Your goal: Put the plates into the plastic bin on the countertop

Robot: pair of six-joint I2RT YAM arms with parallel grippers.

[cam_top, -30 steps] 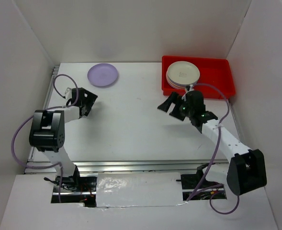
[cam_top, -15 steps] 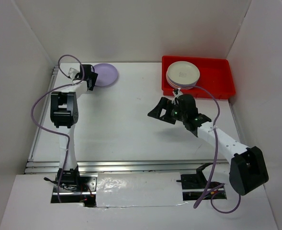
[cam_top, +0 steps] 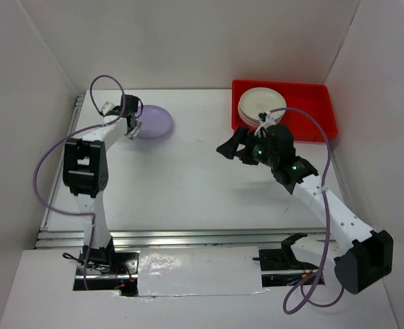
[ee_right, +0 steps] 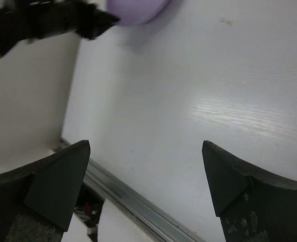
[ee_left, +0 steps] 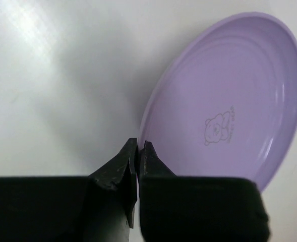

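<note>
A purple plate (cam_top: 155, 121) (ee_left: 229, 101) sits tilted at the back left of the countertop (cam_top: 188, 178), its left edge raised. My left gripper (cam_top: 132, 127) (ee_left: 138, 143) is shut on that plate's rim, one finger above it and one below. The red plastic bin (cam_top: 322, 113) stands at the back right and holds a stack of plates (cam_top: 261, 103) with a cream one on top. My right gripper (cam_top: 237, 147) (ee_right: 145, 146) hovers open and empty in front of the bin's left end, pointing left. The purple plate (ee_right: 135, 10) shows at the top of the right wrist view.
White walls enclose the countertop on three sides. A metal rail (cam_top: 188, 236) (ee_right: 133, 199) runs along the near edge, and another along the left edge (cam_top: 71, 130). Purple cables loop off both arms. The left arm (ee_right: 47, 20) shows in the right wrist view.
My left arm reached out to the purple plate, shut on its left rim and tipped it up, nudging it right. My right gripper stayed open and drifted near the bin.
</note>
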